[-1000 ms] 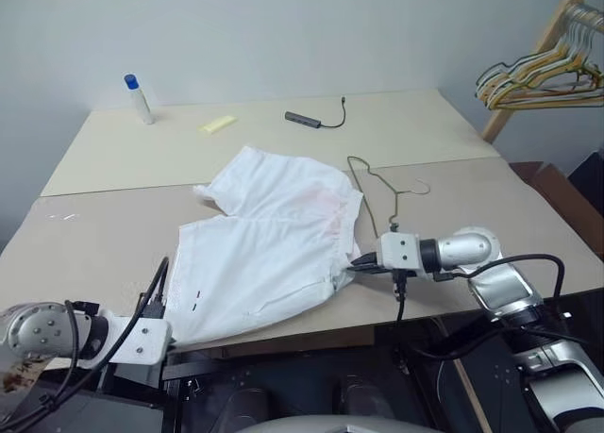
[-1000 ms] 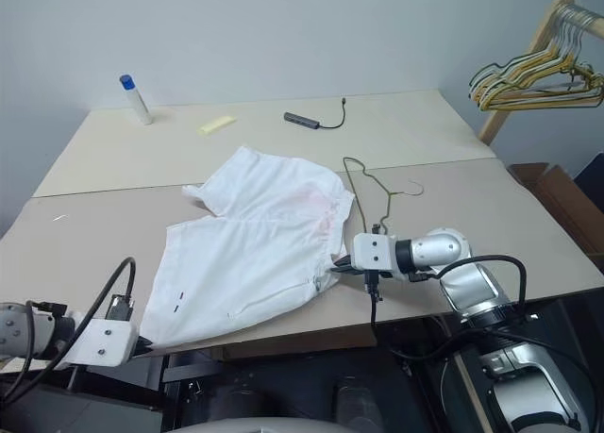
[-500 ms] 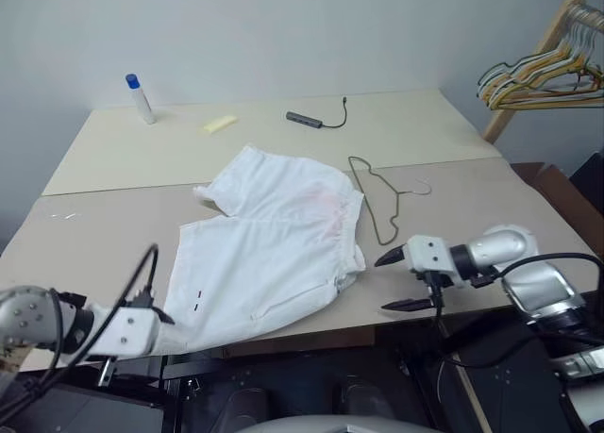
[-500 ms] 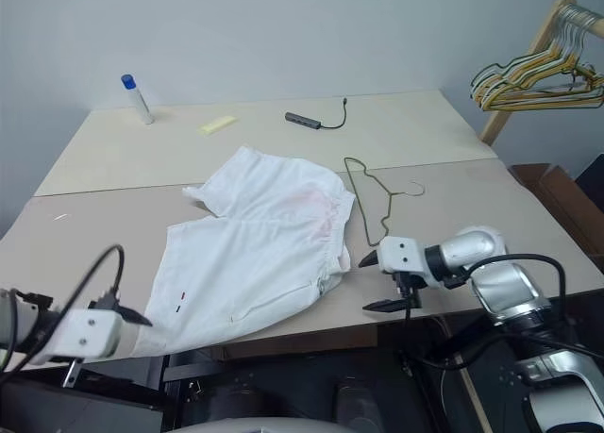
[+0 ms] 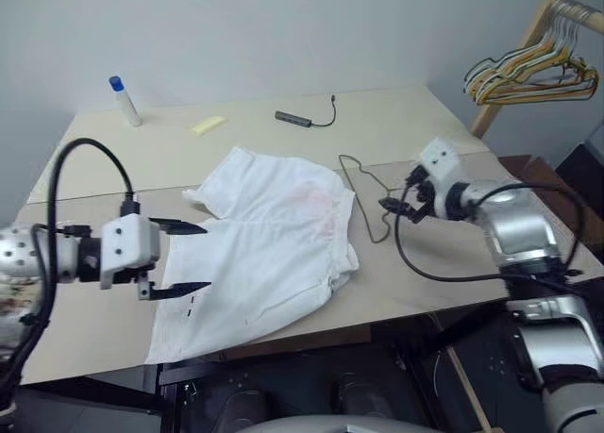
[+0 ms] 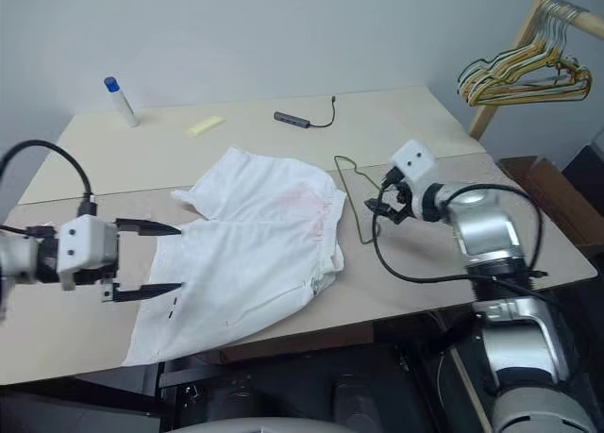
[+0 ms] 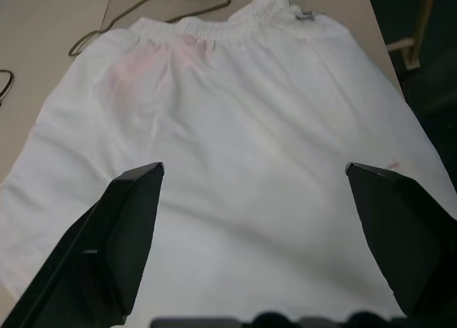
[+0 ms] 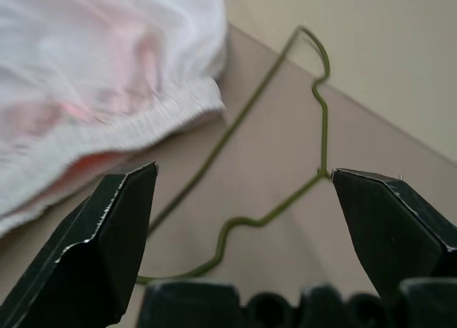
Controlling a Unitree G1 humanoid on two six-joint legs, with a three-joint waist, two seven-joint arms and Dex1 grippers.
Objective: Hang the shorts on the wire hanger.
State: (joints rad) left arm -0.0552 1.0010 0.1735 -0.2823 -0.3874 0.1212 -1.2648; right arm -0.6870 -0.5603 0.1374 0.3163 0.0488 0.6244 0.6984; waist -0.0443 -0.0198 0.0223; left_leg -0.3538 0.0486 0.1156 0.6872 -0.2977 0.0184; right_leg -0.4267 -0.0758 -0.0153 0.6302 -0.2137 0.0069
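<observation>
The white shorts (image 5: pixel 269 240) lie flat on the table, with a pinkish blotch near the elastic waist (image 7: pixel 214 28) and a tiny dark-and-red mark near the front hem (image 5: pixel 189 310). The wire hanger (image 8: pixel 323 128) lies flat just right of the waistband, thin and olive-grey. My left gripper (image 5: pixel 208 257) is open and hovers over the left edge of the shorts, holding nothing. My right gripper (image 5: pixel 394 199) is open above the hanger, which shows between its fingers in the right wrist view, apart from them.
On the far half of the table are a white tube with a blue cap (image 5: pixel 124 100), a yellow piece (image 5: pixel 209 124) and a dark adapter with a cable (image 5: pixel 294 119). A wooden rack with bunched hangers (image 5: pixel 528 70) stands at the right. The table's front edge (image 5: pixel 396 320) is close.
Both grippers let go of the shorts and opened. The left rose from the front hem to above the shorts' left side. The right moved from the waistband out over the hanger.
</observation>
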